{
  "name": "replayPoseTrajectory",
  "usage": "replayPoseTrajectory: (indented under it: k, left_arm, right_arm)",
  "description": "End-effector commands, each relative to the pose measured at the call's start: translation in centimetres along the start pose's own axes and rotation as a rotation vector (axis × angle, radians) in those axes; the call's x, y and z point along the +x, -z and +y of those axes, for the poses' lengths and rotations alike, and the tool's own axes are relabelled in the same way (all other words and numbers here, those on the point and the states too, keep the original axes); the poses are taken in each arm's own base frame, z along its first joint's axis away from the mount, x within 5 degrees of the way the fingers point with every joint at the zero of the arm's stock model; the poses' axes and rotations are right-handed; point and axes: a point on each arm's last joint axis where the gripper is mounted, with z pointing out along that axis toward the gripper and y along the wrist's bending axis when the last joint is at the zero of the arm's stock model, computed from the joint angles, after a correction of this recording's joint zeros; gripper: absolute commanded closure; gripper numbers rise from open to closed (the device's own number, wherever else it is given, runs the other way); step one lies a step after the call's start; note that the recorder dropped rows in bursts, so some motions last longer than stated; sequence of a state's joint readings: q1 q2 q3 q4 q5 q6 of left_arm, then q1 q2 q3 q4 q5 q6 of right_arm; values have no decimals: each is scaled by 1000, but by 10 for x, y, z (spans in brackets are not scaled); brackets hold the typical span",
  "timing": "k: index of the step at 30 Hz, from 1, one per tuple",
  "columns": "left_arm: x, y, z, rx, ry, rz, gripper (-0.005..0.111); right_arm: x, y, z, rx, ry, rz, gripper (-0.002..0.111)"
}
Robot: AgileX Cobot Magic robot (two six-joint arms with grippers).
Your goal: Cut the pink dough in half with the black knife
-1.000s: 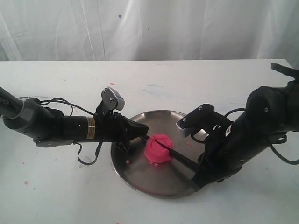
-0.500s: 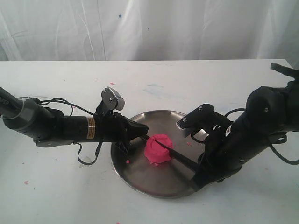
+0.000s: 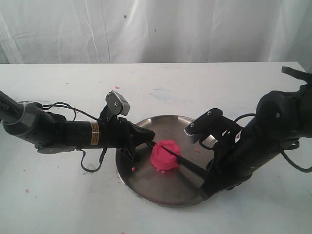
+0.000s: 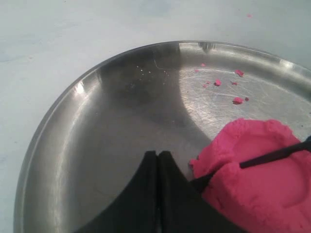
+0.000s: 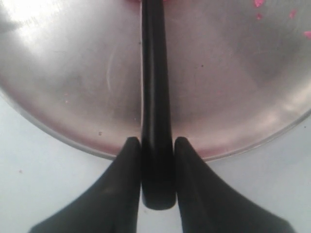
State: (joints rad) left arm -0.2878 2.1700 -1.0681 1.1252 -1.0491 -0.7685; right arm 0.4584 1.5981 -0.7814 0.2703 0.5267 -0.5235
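Observation:
The pink dough sits as one lump in the middle of the steel plate. The black knife lies across the dough's top, its blade pressed into the dough and its tip poking out by the left fingers. My right gripper is shut on the knife handle at the plate's near right rim. My left gripper is shut and empty, its tips resting on the plate just left of the dough.
Tiny pink crumbs are scattered on the plate and on the white table. A white curtain hangs behind the table.

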Motion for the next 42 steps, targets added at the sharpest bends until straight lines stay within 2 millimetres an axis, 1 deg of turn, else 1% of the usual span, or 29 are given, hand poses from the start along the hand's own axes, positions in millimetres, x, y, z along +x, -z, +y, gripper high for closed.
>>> replayPoseTrajectory:
  k: [1, 28, 35, 42]
  left_arm:
    - [11, -1, -2, 3, -26, 78, 107]
    - [11, -1, -2, 2, -28, 77, 107]
    - [11, -1, -2, 5, -31, 79, 107]
    - [11, -1, -2, 5, -31, 79, 107]
  right_arm:
    - [-2, 0, -2, 19, -5, -32, 108]
    - [-3, 0, -2, 25, -5, -43, 108]
    - [-1, -14, -4, 14, -5, -1, 108]
    - [-1, -15, -4, 14, -7, 0, 108]
